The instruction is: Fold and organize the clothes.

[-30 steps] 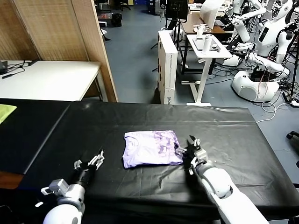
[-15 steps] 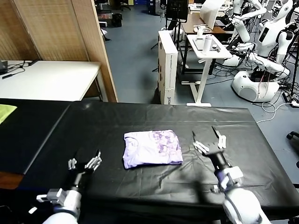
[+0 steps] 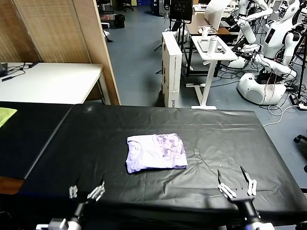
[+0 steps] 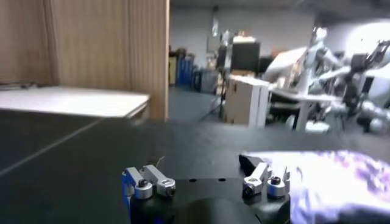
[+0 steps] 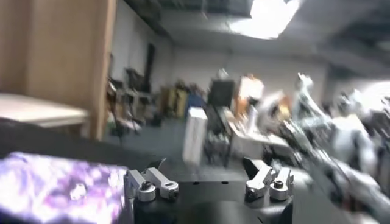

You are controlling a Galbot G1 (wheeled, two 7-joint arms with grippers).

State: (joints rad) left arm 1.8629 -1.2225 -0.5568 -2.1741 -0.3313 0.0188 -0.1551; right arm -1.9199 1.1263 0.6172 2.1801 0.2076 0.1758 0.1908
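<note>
T-shirt (image 3: 156, 152), pale lavender, short-sleeved: lying folded into a compact rectangle near the middle of the black table (image 3: 230, 134), with a darker purple print showing on the upper face toward its far right part; nothing is touching it. The same T-shirt (image 4: 341, 179) is appearing as a pale purple mass in the left wrist view and, in the right wrist view, the T-shirt (image 5: 58, 182) is showing its mottled print. Left gripper (image 3: 86, 192): hovering at the near edge of the table, well apart from the T-shirt and on its near-left side, fingers spread and holding nothing; its fingertips (image 4: 149, 182) are standing apart in its own wrist view. Right gripper (image 3: 236, 184): hovering at the near edge of the table on the near-right side of the T-shirt, well apart from it, fingers likewise spread wide and grasping nothing; its fingertips (image 5: 149, 184) are standing separated in its own wrist view. Yellow-green cloth (image 3: 5, 115): lying at the far left edge of the head view, on a second dark surface. White table (image 3: 48, 81): standing beyond that, beside a wooden partition (image 3: 62, 28). White box (image 3: 171, 67) and white stand (image 3: 211, 52): standing on the blue-grey floor behind the black table. Other white robots (image 3: 268, 52): standing at the far right.
</note>
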